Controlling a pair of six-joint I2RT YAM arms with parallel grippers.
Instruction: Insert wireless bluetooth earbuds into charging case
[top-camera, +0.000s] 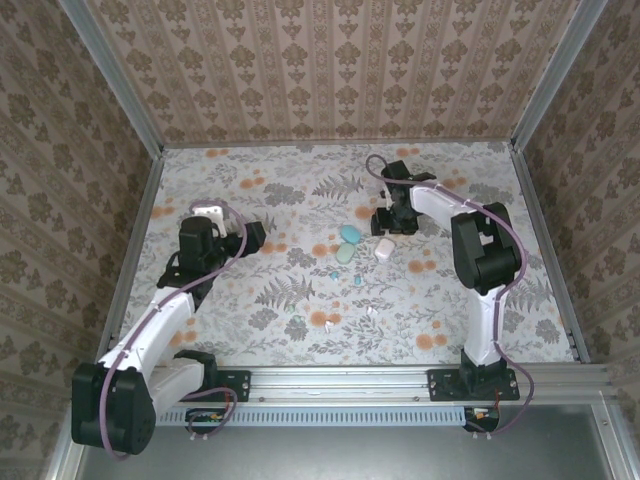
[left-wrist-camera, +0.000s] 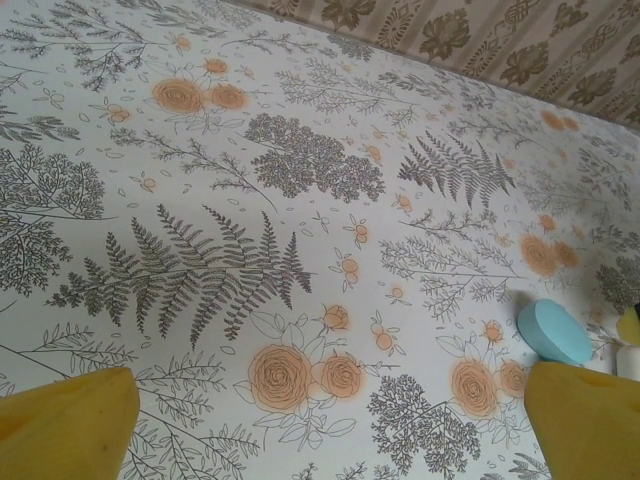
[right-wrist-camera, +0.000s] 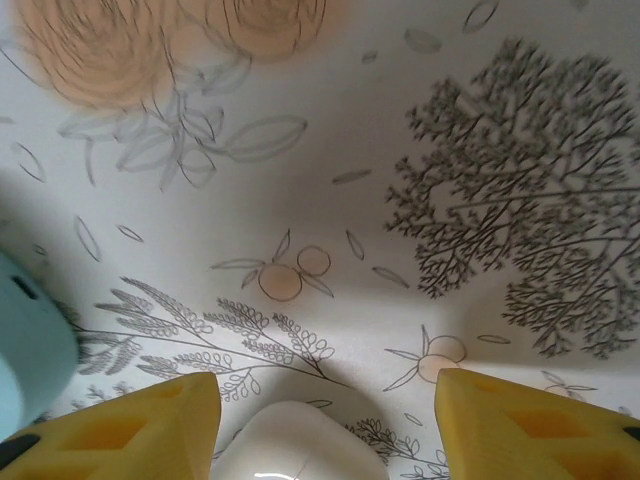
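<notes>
The earbuds (top-camera: 327, 324) are tiny white and teal specks, too small for detail. They lie scattered on the flowered table (top-camera: 250, 300), nearer the arm bases than the white case (top-camera: 384, 249) and the blue case (top-camera: 350, 234). From above, the right claw (top-camera: 385, 228) sits just beside the white case, while its wrist camera shows the yellow fingers (right-wrist-camera: 120, 430) spread apart with that case between them. The left claw (left-wrist-camera: 328, 385) is spread wide over bare tablecloth, with the blue case well off to its right.
</notes>
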